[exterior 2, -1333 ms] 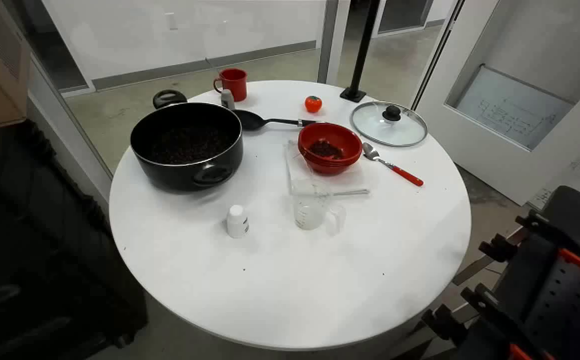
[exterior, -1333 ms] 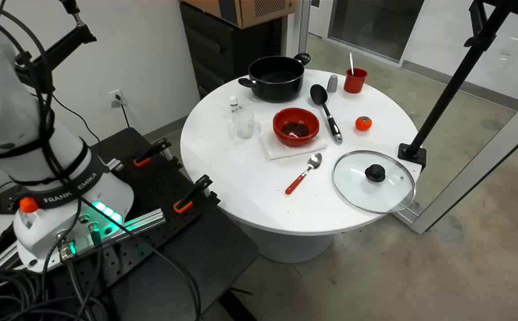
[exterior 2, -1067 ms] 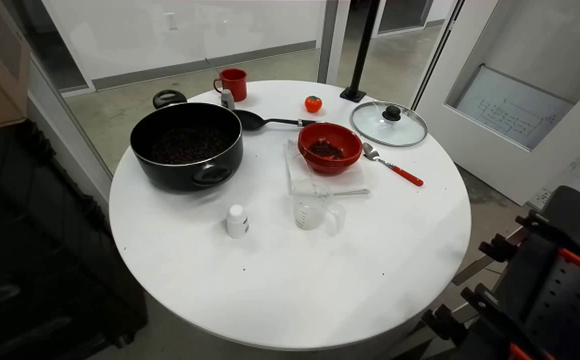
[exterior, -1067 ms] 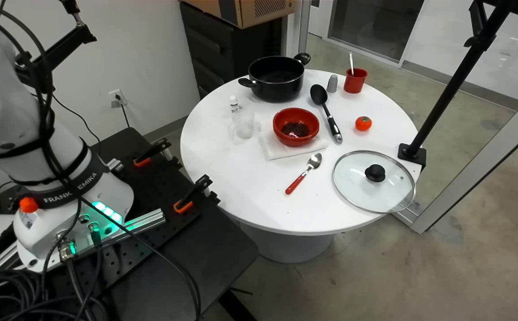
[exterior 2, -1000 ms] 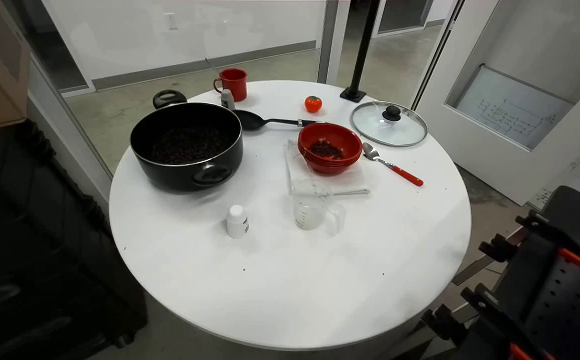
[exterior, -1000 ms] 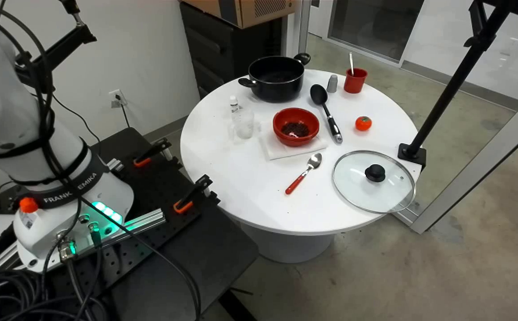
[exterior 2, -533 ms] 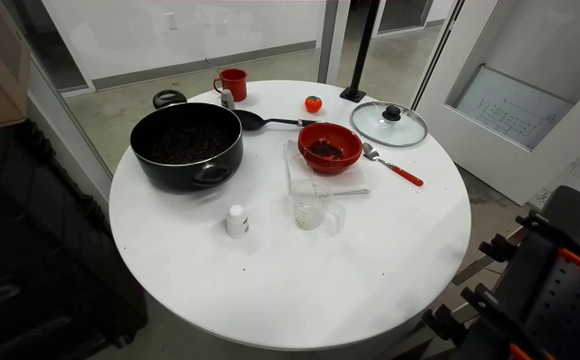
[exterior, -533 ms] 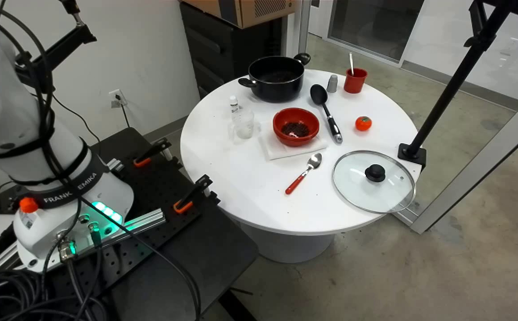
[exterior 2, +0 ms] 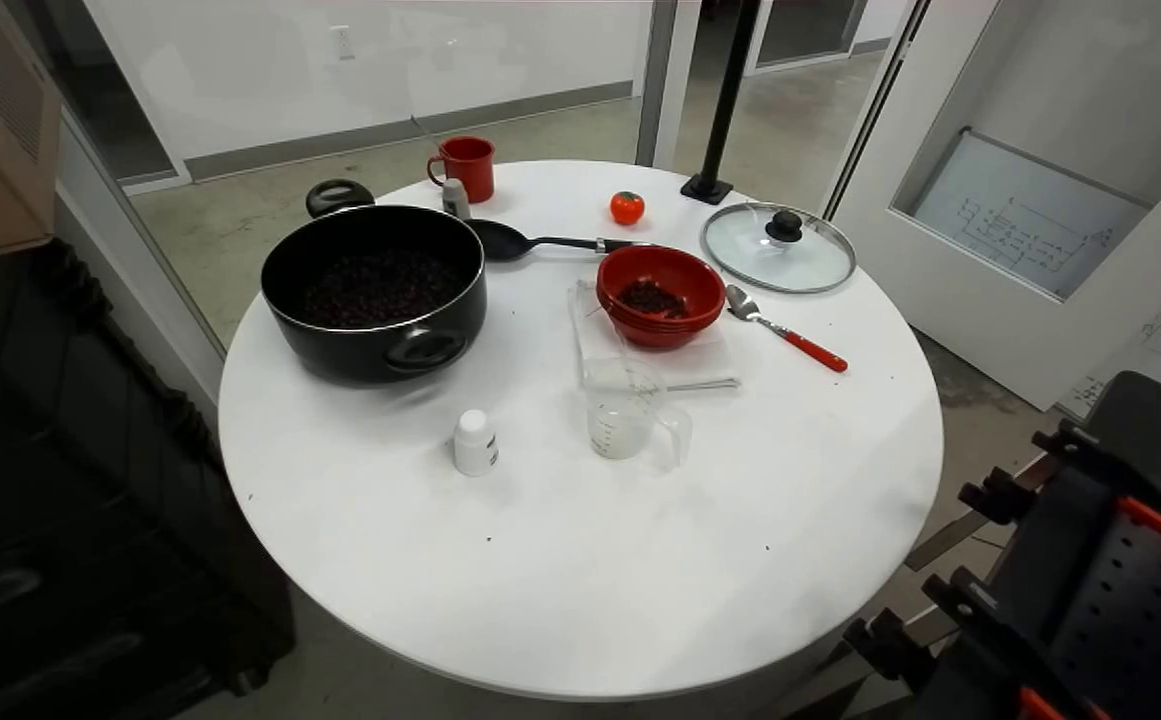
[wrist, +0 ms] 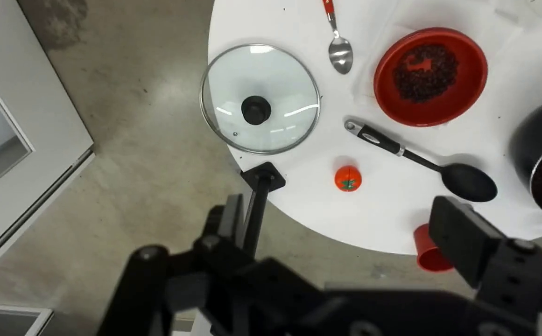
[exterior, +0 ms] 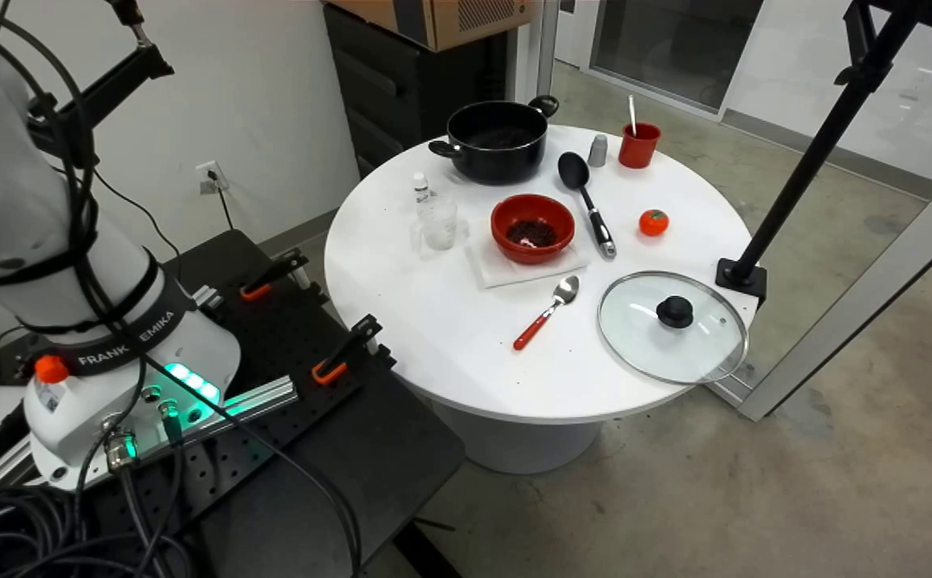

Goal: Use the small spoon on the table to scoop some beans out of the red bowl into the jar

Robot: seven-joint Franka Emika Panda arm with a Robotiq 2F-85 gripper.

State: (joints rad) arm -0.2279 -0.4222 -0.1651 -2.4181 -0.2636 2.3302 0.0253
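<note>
The small spoon (exterior: 535, 329) lies on the table (exterior: 433, 321), its red handle pointing away from the red bowl (exterior: 534, 254). Dark beans (wrist: 432, 77) cover part of the bowl's bottom; the bowl rests on a white cloth. Beside that cloth stands the jar (exterior 2: 625, 420), a clear vessel with a handle and markings; I make out some whitish liquid inside it. My gripper (wrist: 338, 207) shows only in the wrist view, its fingers wide apart with nothing between them. It hangs above the table's edge, away from the spoon (wrist: 341, 53), which lies at the top of that view.
A black pot (exterior 2: 370, 355) stands near the bowl, with a black-handled ladle (exterior: 594, 217) beside it. Around them are a glass lid (exterior: 634, 329), a tomato (exterior: 653, 222), a red cup (exterior: 639, 148), a grey shaker (exterior: 598, 151) and a white bottle (exterior 2: 476, 450). A black pole (exterior: 791, 177) rises at the table's edge.
</note>
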